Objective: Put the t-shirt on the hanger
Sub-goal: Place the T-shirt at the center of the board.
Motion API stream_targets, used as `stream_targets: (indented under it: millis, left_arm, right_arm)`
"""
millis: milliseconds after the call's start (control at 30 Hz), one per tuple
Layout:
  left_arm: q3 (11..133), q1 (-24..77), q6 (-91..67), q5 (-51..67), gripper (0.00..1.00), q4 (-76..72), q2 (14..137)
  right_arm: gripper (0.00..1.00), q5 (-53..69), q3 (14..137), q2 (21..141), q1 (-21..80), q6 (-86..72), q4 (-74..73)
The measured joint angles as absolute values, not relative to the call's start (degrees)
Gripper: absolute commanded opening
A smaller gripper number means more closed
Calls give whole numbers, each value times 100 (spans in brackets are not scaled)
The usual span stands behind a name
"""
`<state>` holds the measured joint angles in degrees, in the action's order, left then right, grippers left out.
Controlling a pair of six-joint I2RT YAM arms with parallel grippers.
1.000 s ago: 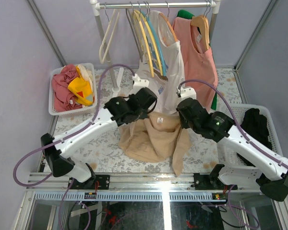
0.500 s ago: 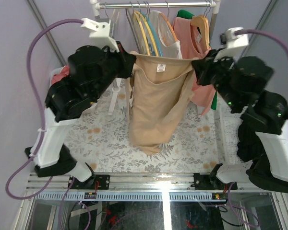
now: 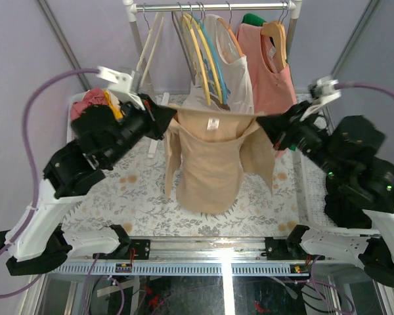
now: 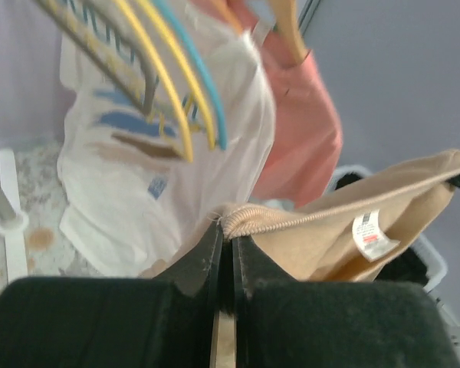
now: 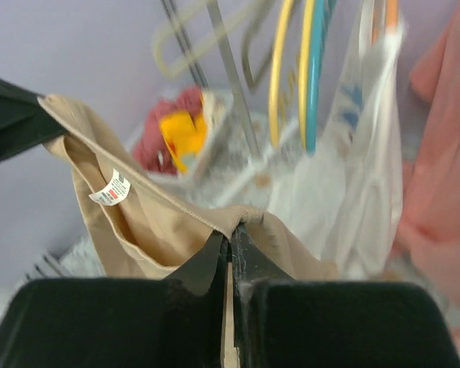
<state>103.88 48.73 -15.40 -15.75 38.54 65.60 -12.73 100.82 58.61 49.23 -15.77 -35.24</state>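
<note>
The tan t-shirt (image 3: 209,164) hangs in the air above the table, stretched by its neckline between my two grippers, with its white label (image 3: 212,123) facing up. My left gripper (image 3: 173,119) is shut on the left end of the ribbed collar (image 4: 261,220). My right gripper (image 3: 261,124) is shut on the right end of the collar (image 5: 249,217). The light-blue hanger (image 3: 215,64) hangs on the rack just behind the shirt, between yellow hangers and a white printed shirt. It also shows in the left wrist view (image 4: 203,88) and in the right wrist view (image 5: 315,77).
The rack bar (image 3: 213,6) carries a cream hanger (image 3: 148,47), yellow hangers (image 3: 198,58), a white printed shirt (image 3: 235,82) and a salmon-pink top (image 3: 276,79). A white basket (image 3: 71,134) of red and yellow clothes stands at the left. A basket (image 3: 315,200) with dark clothes stands at the right.
A second ago the t-shirt lay bunched on the table between low grippers. Both arms lifted it high by the collar, then came down slightly and spread it wider.
</note>
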Motion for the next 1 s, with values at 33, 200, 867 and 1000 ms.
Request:
stream_targets:
  millis: [33,200,867,1000]
  left_arm:
    - [10119,4873,-1616,-1577,0,3909,6499]
    - [8009,4871,-2263,-1511,0,3994,6193]
    - [4604,5653,-3894,-1441,0,3186,6571]
    - [4991,5655,-3828,-1785,0,3111,6558]
  right_arm:
    - [0,-1273,9714,5749,4923,-1680,-3548]
    - [0,-1236,8049,5426,4921,-2248,-3885]
    - [0,-1232,4825,5961,4917,-3660,-3367]
    - [0,-1223,5076,5988,4917,-3621,-3124]
